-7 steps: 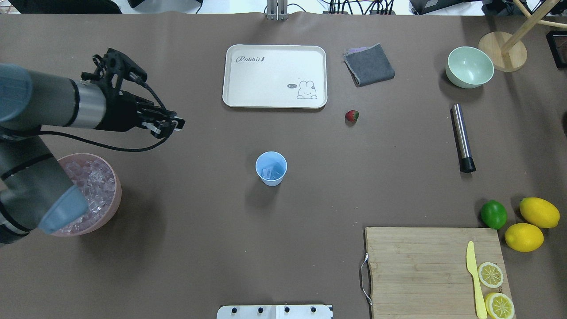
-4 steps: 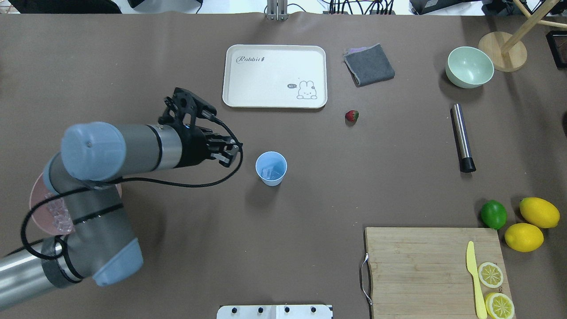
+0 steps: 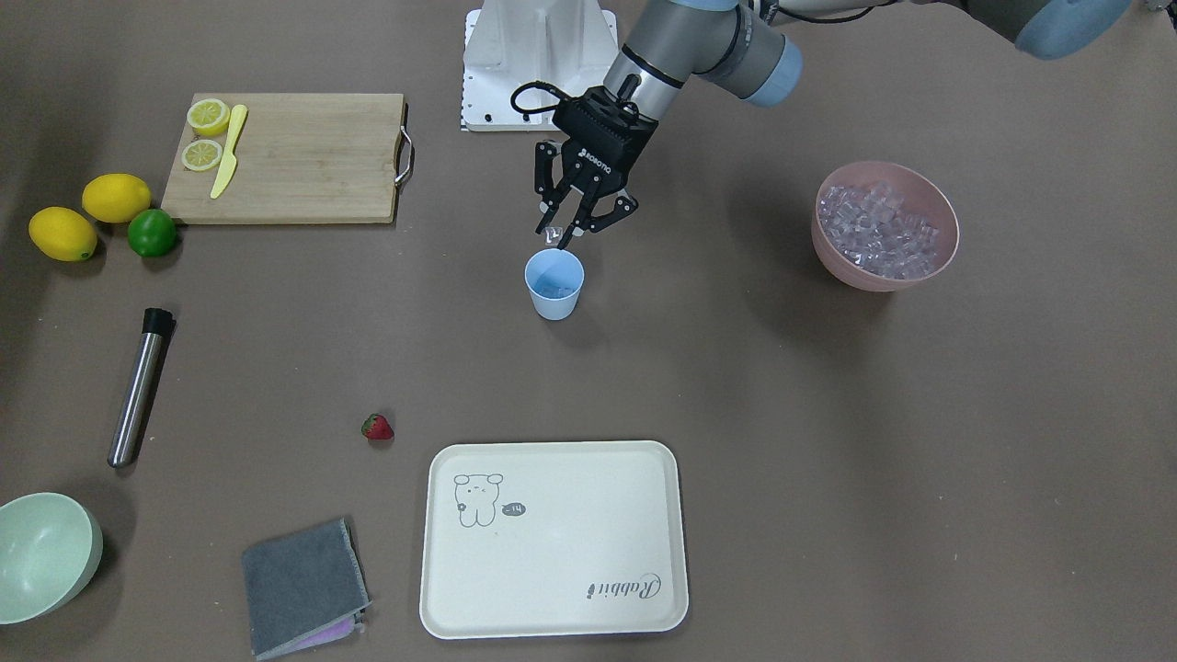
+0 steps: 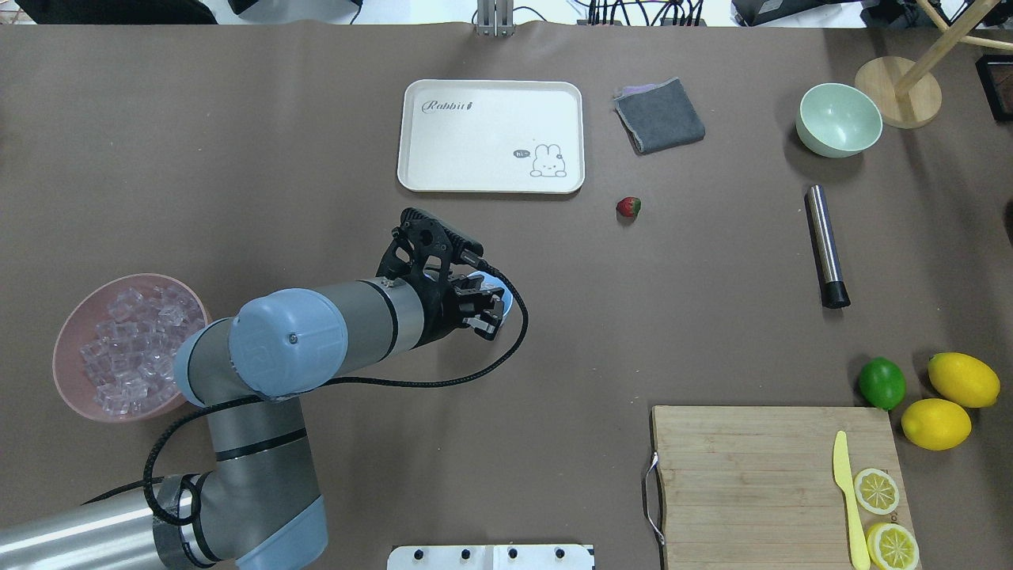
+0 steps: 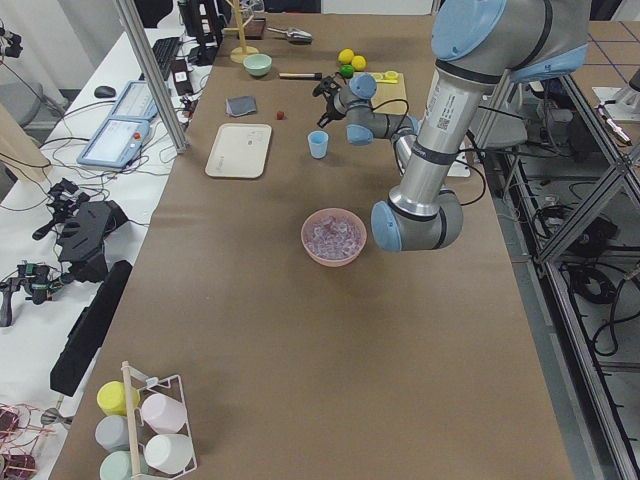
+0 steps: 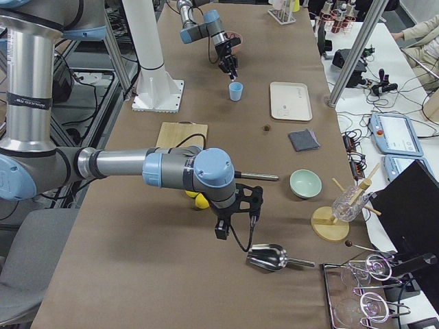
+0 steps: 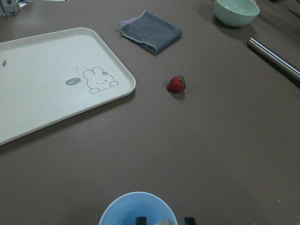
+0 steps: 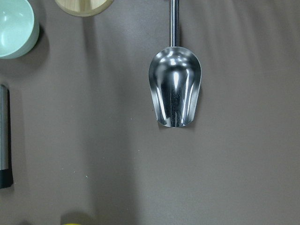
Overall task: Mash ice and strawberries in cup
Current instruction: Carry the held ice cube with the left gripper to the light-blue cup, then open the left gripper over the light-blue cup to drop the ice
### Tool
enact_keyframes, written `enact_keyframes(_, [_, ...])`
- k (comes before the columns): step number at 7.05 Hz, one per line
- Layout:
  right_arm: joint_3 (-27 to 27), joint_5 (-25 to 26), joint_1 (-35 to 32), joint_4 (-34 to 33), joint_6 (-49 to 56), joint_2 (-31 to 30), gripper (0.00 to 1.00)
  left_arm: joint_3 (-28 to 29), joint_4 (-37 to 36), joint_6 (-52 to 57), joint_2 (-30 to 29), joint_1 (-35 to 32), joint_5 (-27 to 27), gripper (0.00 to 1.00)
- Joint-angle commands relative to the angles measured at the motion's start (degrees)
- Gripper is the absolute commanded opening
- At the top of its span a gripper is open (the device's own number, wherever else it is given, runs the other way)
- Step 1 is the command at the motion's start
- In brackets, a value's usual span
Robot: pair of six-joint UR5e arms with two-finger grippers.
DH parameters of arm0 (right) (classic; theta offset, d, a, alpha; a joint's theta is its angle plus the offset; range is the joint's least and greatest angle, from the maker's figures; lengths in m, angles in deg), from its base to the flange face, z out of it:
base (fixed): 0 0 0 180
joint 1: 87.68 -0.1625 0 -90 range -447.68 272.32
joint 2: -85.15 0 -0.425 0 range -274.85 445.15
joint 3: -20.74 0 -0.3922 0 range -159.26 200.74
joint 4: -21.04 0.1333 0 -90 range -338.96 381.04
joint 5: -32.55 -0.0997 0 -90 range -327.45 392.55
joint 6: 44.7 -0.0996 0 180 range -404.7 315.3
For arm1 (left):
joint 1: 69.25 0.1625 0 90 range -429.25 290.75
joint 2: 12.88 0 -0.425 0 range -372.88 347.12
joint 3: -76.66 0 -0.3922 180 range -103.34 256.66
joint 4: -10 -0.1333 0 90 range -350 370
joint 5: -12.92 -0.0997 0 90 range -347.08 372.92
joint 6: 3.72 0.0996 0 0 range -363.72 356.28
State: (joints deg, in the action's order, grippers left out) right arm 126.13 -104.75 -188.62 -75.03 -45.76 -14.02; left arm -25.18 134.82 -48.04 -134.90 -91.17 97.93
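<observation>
Left hand (image 3: 557, 240) with ice (image 3: 552, 233) above cup (image 3: 554, 290)

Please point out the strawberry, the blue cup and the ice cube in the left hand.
strawberry (image 3: 377, 428), front-facing view, red body
cup (image 3: 555, 302), front-facing view, outer wall
ice cube (image 3: 553, 234), front-facing view, its middle

The cream rectangular tray (image 4: 491, 134) bears "Rabbit" and, beside its rabbit drawing (image 4: 548, 161), "hi~"; the black left gripper (image 3: 559, 235) bears "ROBOTIQ".
</observation>
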Motion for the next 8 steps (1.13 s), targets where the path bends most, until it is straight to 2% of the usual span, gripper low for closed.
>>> enact_keyframes(1, [0.1,-0.1,0.0,0.1,-0.1,-0.1,1.0,1.9,0.0,0.5,-0.3,-1.4,-0.1,0.0])
enact_keyframes(5, [0.3,-0.1,0.1,0.1,0.0,0.5,1.0,3.9,0.3,-0.5,-0.7,-0.8,-0.3,0.0])
enact_keyframes(6, [0.3,-0.1,0.1,0.1,0.0,0.5,1.0,4.3,0.2,-0.7,-1.6,-0.7,-0.7,0.39])
enact_keyframes(7, [0.3,-0.2,0.1,0.1,0.0,0.5,1.0,4.3,0.0,-2.9,-1.8,-0.3,-1.9,0.97])
enact_keyframes(8, [0.2,0.0,0.6,0.1,0.0,0.7,1.0,4.2,-0.1,-3.5,-2.4,-0.3,-2.1,0.98])
